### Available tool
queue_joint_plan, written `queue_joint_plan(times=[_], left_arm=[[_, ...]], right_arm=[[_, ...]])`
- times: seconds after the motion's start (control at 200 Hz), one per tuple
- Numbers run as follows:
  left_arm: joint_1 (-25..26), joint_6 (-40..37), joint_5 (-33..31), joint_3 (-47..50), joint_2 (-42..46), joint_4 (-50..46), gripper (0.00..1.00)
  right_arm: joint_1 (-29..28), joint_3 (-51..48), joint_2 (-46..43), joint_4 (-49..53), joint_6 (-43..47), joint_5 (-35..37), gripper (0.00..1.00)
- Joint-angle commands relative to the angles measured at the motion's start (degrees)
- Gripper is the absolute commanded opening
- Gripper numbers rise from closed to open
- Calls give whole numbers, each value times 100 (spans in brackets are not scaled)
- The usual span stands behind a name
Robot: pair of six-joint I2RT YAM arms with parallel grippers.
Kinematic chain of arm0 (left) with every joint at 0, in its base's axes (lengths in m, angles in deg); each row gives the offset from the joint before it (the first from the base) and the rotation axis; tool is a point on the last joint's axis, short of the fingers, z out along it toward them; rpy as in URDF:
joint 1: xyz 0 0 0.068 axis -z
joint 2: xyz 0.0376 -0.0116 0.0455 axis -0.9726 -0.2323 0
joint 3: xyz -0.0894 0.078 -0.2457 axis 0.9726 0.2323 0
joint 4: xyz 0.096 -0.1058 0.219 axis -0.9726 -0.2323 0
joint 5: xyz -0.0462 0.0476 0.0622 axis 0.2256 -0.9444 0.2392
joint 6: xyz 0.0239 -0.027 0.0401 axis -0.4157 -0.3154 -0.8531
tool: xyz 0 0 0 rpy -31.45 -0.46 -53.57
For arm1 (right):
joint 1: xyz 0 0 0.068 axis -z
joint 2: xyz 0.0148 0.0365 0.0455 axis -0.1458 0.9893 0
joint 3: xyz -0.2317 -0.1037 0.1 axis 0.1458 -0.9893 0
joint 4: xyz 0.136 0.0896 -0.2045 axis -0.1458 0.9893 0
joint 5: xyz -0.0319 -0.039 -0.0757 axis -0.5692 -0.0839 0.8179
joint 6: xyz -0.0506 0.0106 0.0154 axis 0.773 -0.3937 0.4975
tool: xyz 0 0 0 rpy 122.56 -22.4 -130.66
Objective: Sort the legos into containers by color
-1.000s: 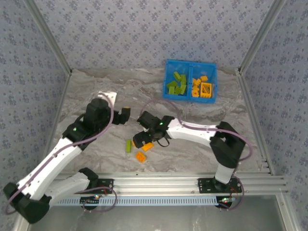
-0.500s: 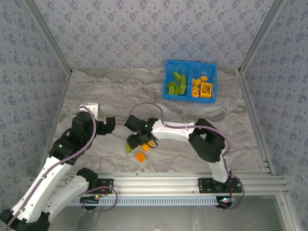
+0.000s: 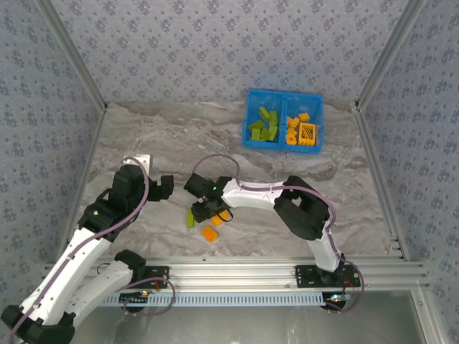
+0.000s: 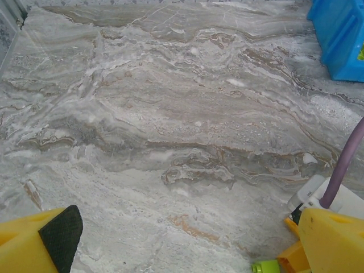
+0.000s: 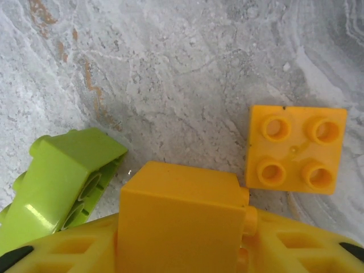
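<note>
Orange square four-stud plastic brick (image 3: 210, 233) lies nearest on the marbled bench (image 3: 143, 136), beside a lime green brick (image 3: 191, 217). Right gripper (image 3: 208, 212) jaws clamp an orange rectangular brick (image 5: 179, 224). Left gripper (image 3: 166, 186) jaws spread, empty. Farthest, the blue two-compartment plastic bin (image 3: 283, 95) holds sorted green and orange bricks.

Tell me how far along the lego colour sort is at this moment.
Mostly done: the bright blue plastic bin holds lime green bricks in one compartment, orange pieces in the other. In hand: the right pincer grips a plain orange block. Left on the table: a lime green brick and two orange bricks.
</note>
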Motion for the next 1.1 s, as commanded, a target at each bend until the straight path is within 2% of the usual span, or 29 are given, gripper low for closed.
queue_joint_plan(times=[0.0, 0.23, 0.38, 0.5, 0.69, 0.81, 0.914, 1.039, 1.094], left_arm=[[-46, 95, 62, -15, 41, 140, 99], [-41, 138, 379, 8, 35, 319, 99], [-40, -33, 1204, 155, 159, 856, 99], [-39, 6, 1827, 368, 217, 1364, 99], [-30, 98, 2517, 484, 169, 1760, 99], [-19, 119, 2819, 521, 179, 1812, 99], [-5, 180, 2964, 552, 168, 1722, 99], [14, 289, 2916, 550, 169, 1488, 99], [14, 386, 2598, 497, 137, 1209, 99]], right_arm=[[-42, 115, -66, 226, -26, 90, 46], [10, -134, -1091, 288, 19, 698, 42], [330, -508, -2061, 160, 54, 1220, 42], [918, -864, -2665, -25, 262, 1794, 42], [2667, -975, -3016, -221, 670, 1928, 42], [3772, -882, -2836, -559, 853, 1802, 42], [4532, -416, -2225, -673, 877, 1691, 42], [5028, 529, -1209, -501, 846, 1591, 42], [5151, 978, -750, -366, 823, 1589, 42]])
